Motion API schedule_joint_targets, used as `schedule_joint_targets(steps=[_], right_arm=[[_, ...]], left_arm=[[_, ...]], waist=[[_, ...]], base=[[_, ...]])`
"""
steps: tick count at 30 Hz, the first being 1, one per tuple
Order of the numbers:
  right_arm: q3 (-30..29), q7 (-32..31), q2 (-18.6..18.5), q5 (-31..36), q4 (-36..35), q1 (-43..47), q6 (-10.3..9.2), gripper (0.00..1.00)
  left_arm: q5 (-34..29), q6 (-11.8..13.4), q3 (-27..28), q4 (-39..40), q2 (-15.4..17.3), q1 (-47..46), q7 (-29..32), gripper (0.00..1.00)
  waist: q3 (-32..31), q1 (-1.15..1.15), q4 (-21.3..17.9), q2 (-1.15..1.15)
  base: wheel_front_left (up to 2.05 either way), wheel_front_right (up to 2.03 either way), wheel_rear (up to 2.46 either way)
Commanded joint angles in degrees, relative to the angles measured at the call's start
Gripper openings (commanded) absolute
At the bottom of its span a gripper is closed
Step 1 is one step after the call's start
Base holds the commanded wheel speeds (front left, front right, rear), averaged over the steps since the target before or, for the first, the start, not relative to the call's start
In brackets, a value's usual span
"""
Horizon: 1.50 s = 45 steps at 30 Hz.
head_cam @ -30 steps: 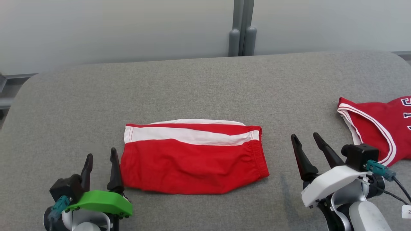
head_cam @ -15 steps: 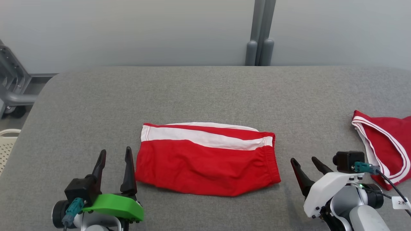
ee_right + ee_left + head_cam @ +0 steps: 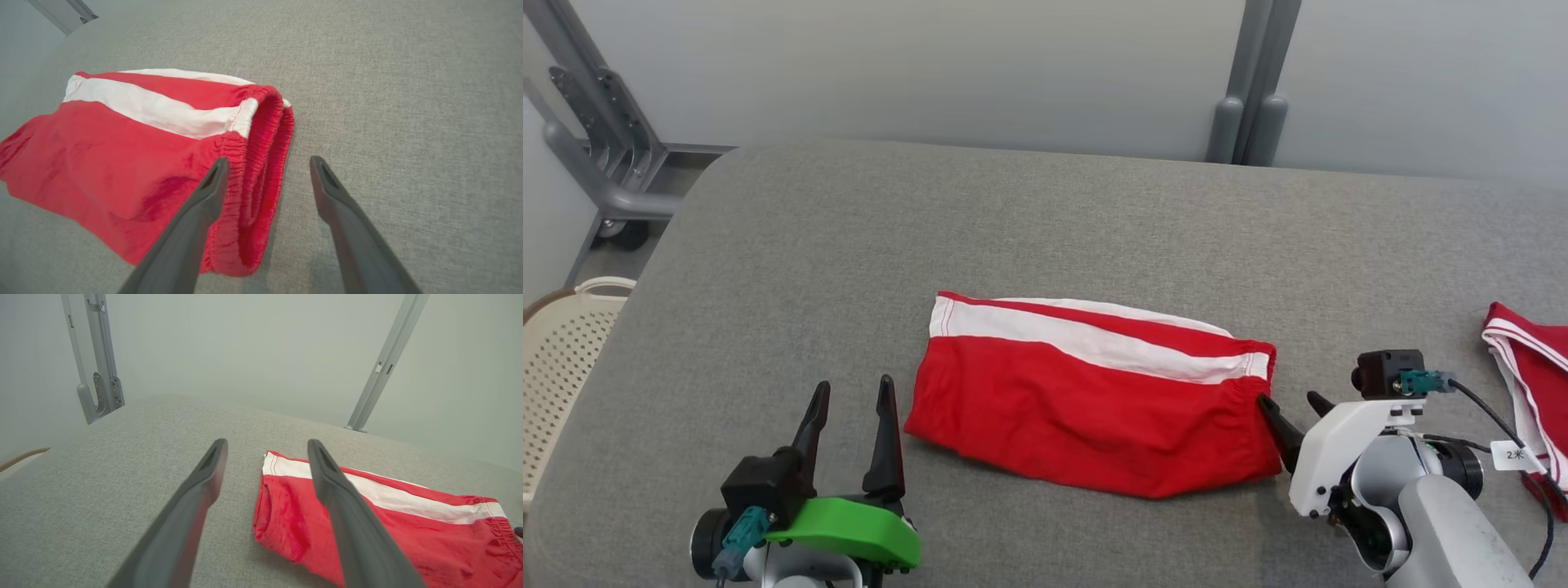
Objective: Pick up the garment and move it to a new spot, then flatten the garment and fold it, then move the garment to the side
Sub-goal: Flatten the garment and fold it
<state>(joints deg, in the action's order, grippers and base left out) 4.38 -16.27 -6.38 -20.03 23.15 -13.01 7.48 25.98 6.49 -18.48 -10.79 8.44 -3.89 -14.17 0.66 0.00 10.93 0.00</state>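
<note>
The shorts (image 3: 1094, 404) are lying folded on the grey table (image 3: 849, 245), near its front edge and between the two grippers. They are red, with a white stripe running along the far side. The elastic waistband is facing the robot's right; the opposite end is facing its left. The cloth is lying mostly flat, with shallow wrinkles across the red panel.

The left gripper (image 3: 854, 384) is hovering just beside the left end of the shorts. Its fingers are standing apart and are holding nothing. In the left wrist view, bare table is showing between the fingers of this gripper (image 3: 267, 443), and so is the left end of the shorts (image 3: 367, 514).

The right gripper (image 3: 1288, 398) is sitting at the waistband end. Its jaws are also spread and are clamping nothing. In the right wrist view, one finger of this gripper (image 3: 269, 160) is lying over the gathered waistband of the shorts (image 3: 122, 155), and the other is lying over bare table. Whether the fingers are touching the cloth cannot be told.

A red jersey (image 3: 1539, 367) with white trim is lying at the table's right edge, well apart from the shorts. A cream basket (image 3: 564, 359) is standing beside the table's left edge.
</note>
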Motion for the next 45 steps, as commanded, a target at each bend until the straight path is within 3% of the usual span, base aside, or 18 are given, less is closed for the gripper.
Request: schedule_joint_targets(steps=[1,11,20,21,22,24,26,27,36,41,45], right_arm=[[-0.04,-0.15,-0.33,-0.34,0.95,-0.74,0.02,1.0],[0.29,0.23,-1.56,-1.68,10.04,-4.39,0.01,1.0],[3.07,0.2,-1.32,-5.84,13.41,-6.06,0.02,1.0],[3.44,0.42,-1.36,-6.12,13.65,-6.22,0.02,0.84],[3.73,0.62,-1.38,-6.51,13.85,-6.46,0.02,0.45],[3.8,1.12,-1.04,-8.09,14.12,-6.92,0.02,0.28],[3.51,0.93,-0.6,-10.66,14.3,-7.17,0.02,0.04],[3.18,0.78,-0.58,-12.01,14.35,-7.21,0.02,0.0],[2.83,-2.04,-3.1,-21.89,10.61,-5.7,0.02,0.0],[2.68,-5.14,-7.09,-24.44,7.44,-4.42,0.02,0.0],[1.18,-7.93,-12.23,-22.63,5.81,-3.53,0.02,0.0]], left_arm=[[-0.21,-0.13,-0.01,0.03,-0.03,-0.32,-0.1,1.0],[0.05,-0.42,-0.3,-0.96,-1.15,-1.26,-0.54,1.0],[0.02,-0.79,-0.21,-1.61,-1.44,-1.74,-0.83,1.0],[-0.04,-0.83,-0.22,-1.64,-1.43,-1.74,-0.86,1.0],[-0.12,-0.77,-0.24,-1.7,-1.43,-1.77,-0.88,1.0],[-0.24,-0.85,-0.22,-1.84,-1.4,-1.85,-0.92,1.0],[-0.33,-0.86,-0.25,-2.0,-1.37,-1.82,-0.94,1.0],[-0.31,-0.87,-0.25,-2.1,-1.34,-1.74,-0.96,1.0],[0.23,-0.84,-0.05,-2.78,-0.85,-0.03,-1.01,1.0],[0.41,-0.95,-0.64,-2.31,-0.74,0.58,-0.62,1.0],[0.77,-1.27,-1.27,-2.19,-0.84,1.07,0.01,1.0]], waist=[[0.95,0.0,1.29,0.0],[2.58,0.0,3.83,0.0],[3.33,0.0,4.08,0.0],[3.38,0.0,4.04,0.0],[3.39,0.0,3.99,0.0],[3.34,0.0,3.87,0.0],[3.14,0.0,3.7,0.0],[3.02,0.0,3.59,0.0],[1.57,0.0,1.71,0.0],[0.72,0.0,-0.3,0.0],[0.2,0.0,-2.63,0.0]], base=[[0.0,0.0,0.0],[0.0,0.0,0.0],[0.0,0.0,0.0],[0.0,0.0,0.0],[0.0,0.0,0.0],[0.0,0.0,0.0],[0.0,0.0,0.0],[0.0,0.0,0.0],[0.0,0.0,0.0],[0.0,0.0,0.0],[0.0,0.0,0.0]])
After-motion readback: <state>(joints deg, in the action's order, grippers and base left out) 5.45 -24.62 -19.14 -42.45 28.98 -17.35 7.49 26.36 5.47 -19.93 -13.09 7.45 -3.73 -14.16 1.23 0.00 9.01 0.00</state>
